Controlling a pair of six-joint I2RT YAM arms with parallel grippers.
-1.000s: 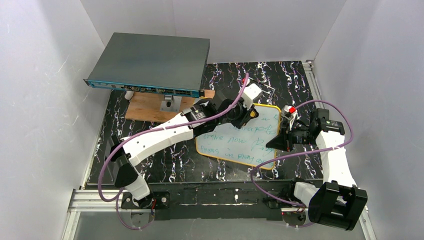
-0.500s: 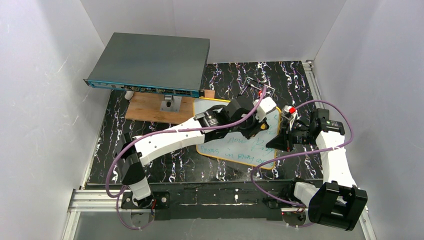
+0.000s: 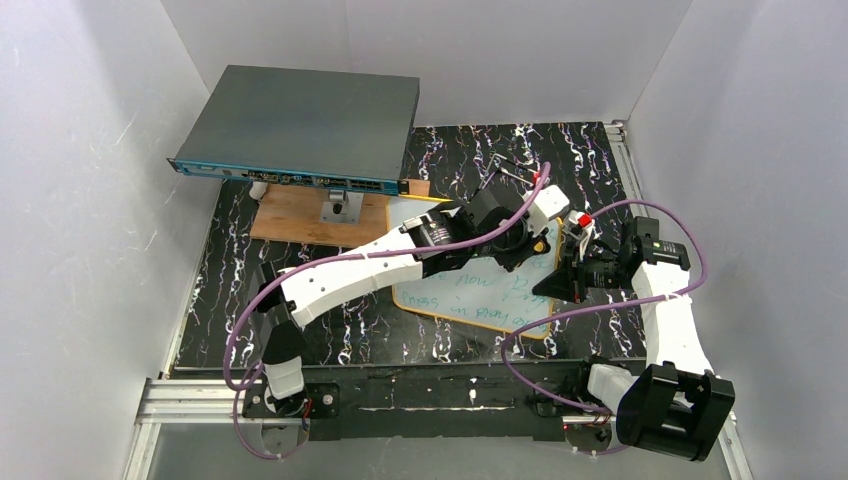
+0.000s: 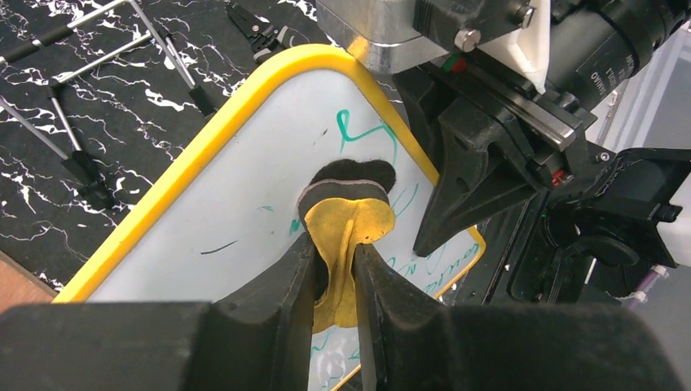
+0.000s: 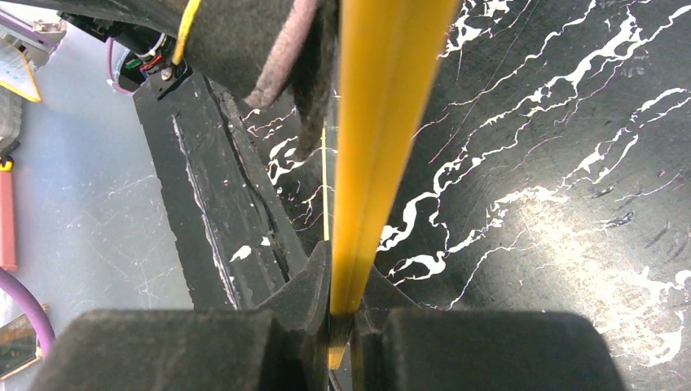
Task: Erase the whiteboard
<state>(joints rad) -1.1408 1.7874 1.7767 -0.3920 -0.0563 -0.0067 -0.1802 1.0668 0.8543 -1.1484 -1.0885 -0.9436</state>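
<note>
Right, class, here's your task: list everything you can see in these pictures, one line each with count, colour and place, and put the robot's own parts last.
whiteboard: one, white with a yellow frame and green writing, middle of the table, partly under the left arm
eraser pad: one, yellow with dark felt, pressed on the whiteboard
flat box: one, dark grey, far left
wooden board: one, brown, under the box's near edge
metal rods: several, silvery with black tips, on the table beyond the whiteboard
table: one, black with white marbling
cables: two, purple, one along each arm
left gripper: one, black, shut on the eraser pad
right gripper: one, black, shut on the whiteboard's frame
</note>
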